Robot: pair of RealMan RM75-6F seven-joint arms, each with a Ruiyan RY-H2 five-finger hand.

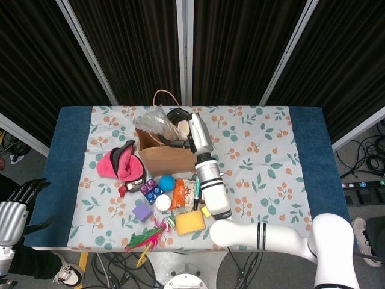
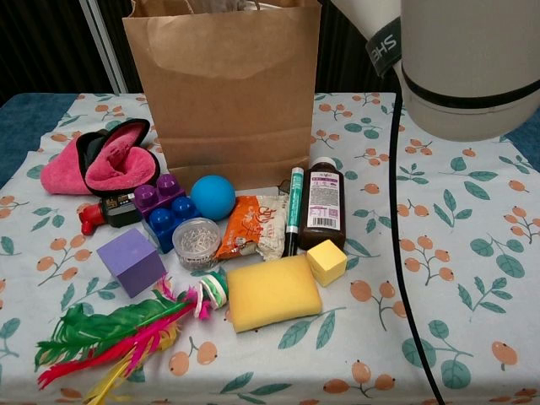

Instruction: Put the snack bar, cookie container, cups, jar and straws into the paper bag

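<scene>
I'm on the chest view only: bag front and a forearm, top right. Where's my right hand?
Observer: In the head view the right hand is over the open top of the bag.
Operator: And the straws?
Observer: The straws stick out of the bag's mouth, beside the fingers; I cannot tell if they are gripped.
Operator: Left hand?
Observer: The left hand is off the left edge of the table, fingers apart, holding nothing.
</scene>
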